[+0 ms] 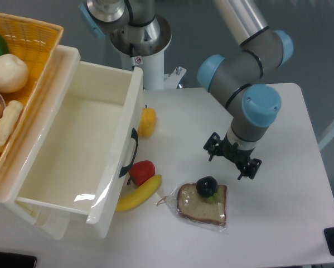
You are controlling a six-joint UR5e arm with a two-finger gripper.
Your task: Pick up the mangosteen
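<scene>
The mangosteen (pixel 207 186) is a small, glossy dark fruit with a green cap. It rests on the top edge of a wrapped bread slice (pixel 203 205) at the front middle of the white table (pixel 284 218). My gripper (pixel 232 158) points down just behind and to the right of the mangosteen, apart from it. Its black fingers (pixel 213 147) are spread wide and hold nothing. The wrist hides the fingertips in part.
A red apple-like fruit (pixel 142 170) and a banana (pixel 139 194) lie left of the bread, against a large white open bin (pixel 80 145). A yellow fruit (pixel 147 121) sits behind them. A yellow basket (pixel 22 84) with food is at the far left.
</scene>
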